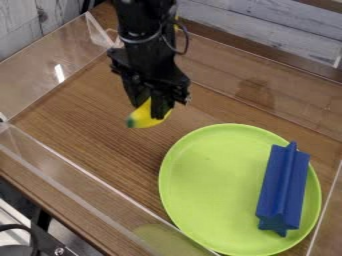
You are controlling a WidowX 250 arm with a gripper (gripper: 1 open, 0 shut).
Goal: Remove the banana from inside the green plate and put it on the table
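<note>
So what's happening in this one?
A robot arm has the banana in its fingers, above the brown table. The banana is already off the green plate, which still carries a blue ridged block on its right side in the view. Whether the banana touches the tabletop is unclear.

The small curved yellow banana (151, 114) (greenish at one tip) slants above the brown wood-grain table (83, 118), beyond the flat round lime-green plate (214, 190)
</note>
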